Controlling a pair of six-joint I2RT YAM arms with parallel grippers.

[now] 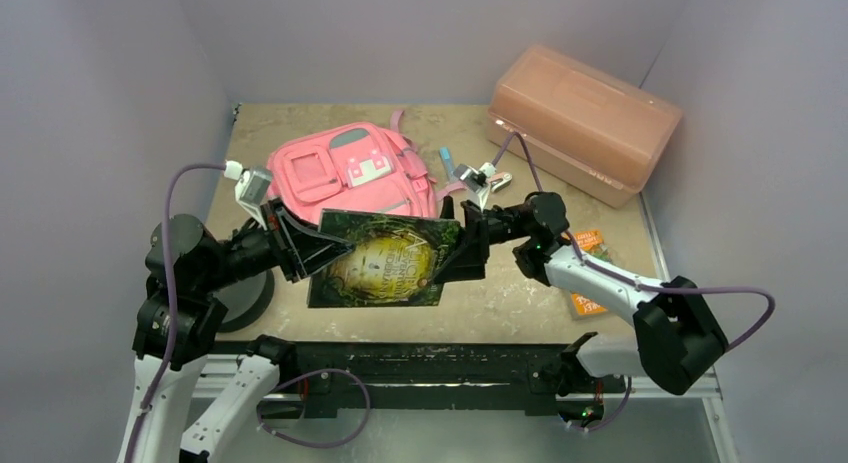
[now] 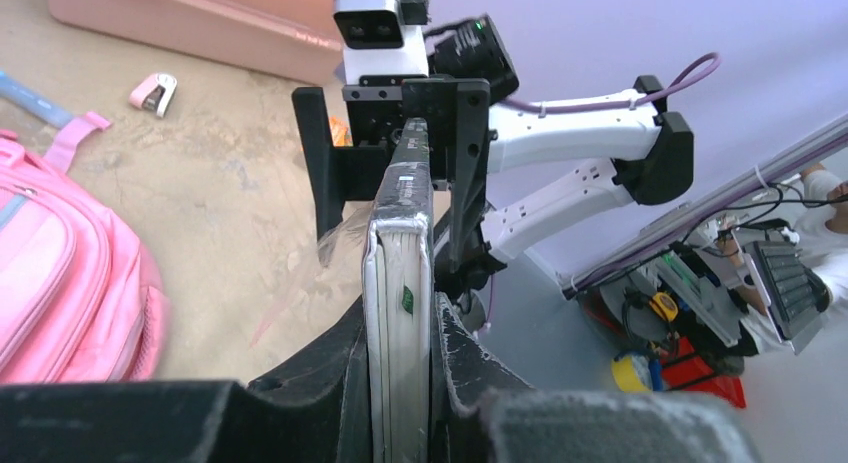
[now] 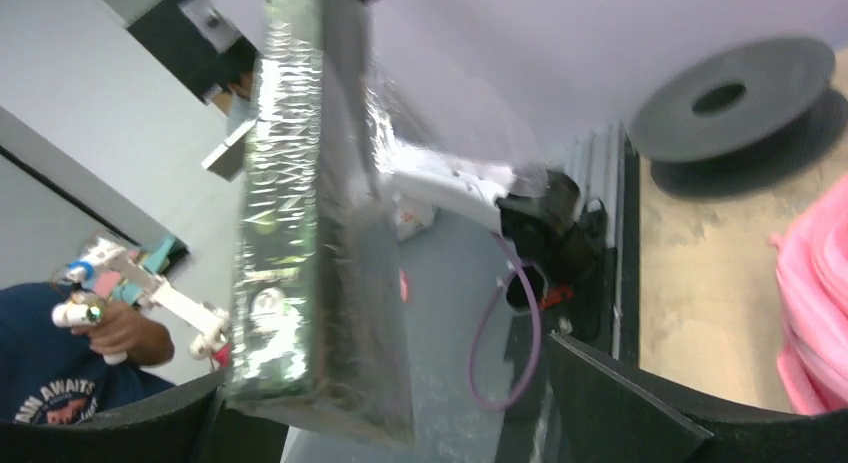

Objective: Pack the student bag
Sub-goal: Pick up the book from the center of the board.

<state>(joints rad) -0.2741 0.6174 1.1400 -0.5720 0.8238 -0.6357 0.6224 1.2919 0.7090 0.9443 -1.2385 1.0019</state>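
Fingers [image 2: 318, 375] over beige table [image 1: 530, 295], lilac walls [image 1: 400, 33]

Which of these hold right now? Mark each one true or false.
1. The left gripper is clamped on the book. True.
2. The right gripper pinches the book too. False: its jaws stand open, wider than the book.
3. The book is inside the pink backpack. False: it is held outside the backpack, in front of it.
4. The orange-pink plastic box has its lid shut. True.
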